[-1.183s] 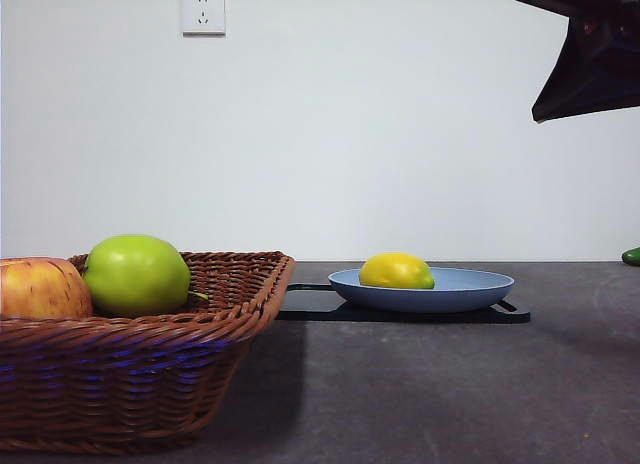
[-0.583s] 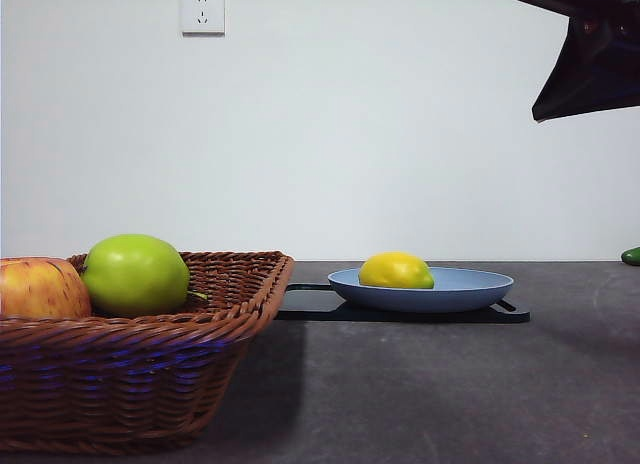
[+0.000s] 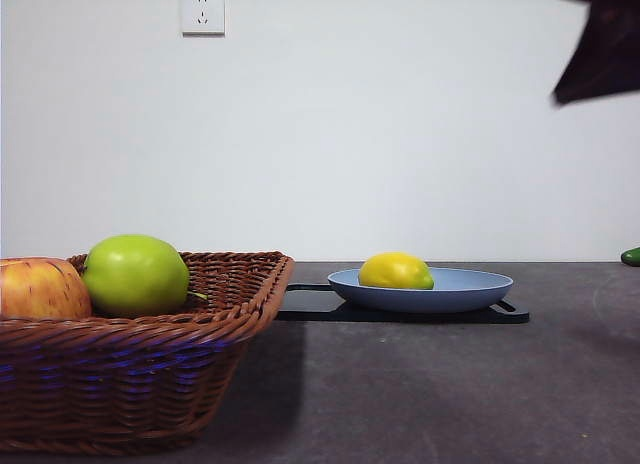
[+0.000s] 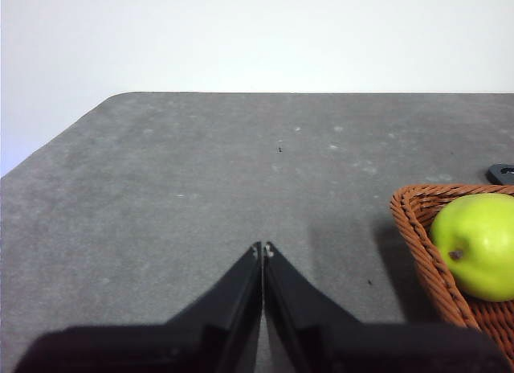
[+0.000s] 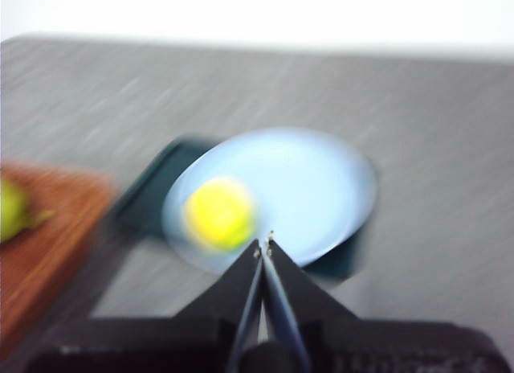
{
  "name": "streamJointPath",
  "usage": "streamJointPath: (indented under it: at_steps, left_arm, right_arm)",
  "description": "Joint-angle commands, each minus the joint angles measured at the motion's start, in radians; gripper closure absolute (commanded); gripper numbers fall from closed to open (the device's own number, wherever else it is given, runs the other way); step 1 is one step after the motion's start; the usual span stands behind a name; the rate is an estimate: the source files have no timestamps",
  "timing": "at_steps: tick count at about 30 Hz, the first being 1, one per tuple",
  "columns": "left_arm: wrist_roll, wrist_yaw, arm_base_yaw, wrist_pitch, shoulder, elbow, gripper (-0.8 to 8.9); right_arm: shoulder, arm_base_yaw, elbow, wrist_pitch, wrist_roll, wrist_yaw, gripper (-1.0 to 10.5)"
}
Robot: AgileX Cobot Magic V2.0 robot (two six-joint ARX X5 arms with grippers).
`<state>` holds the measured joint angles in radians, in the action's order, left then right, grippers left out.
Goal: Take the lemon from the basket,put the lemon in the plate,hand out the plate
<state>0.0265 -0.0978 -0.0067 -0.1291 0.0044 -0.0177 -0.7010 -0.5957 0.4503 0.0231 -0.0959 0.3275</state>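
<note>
**Layout on your table**

You are seeing the lemon lying in the plate, which is sitting on the tray. Left of them and nearer to you, the basket is holding two apples side by side.
</note>
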Motion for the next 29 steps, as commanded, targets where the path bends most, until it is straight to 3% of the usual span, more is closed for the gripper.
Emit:
streamJointPath:
  at_steps: [1, 5, 7, 12, 29]
  left_arm:
    - [0.003, -0.003, 0.003, 0.009, -0.003, 0.007, 8.05]
    - [0.003, -0.002, 0.003, 0.009, -0.003, 0.007, 8.05]
    - [0.003, -0.002, 0.003, 0.009, -0.003, 0.007, 8.05]
    - [0.003, -0.002, 0.003, 0.009, -0.003, 0.007, 8.05]
    - [0.003, -0.002, 0.003, 0.009, -0.003, 0.007, 8.05]
  right_arm:
    - [0.085, 0.091, -0.019, -0.011, 0.106, -0.043, 9.4]
    - [0.331, 0.362, -0.17, -0.011, 0.105, -0.353, 9.4]
    - [0.407, 0.428, -0.231, -0.01, 0.105, -0.41, 9.4]
    - [0.533, 0.496, -0.346, -0.006, 0.102, -0.433, 9.4]
    - [0.704, 0.498, -0.416, 0.164, 0.106, -0.425, 9.4]
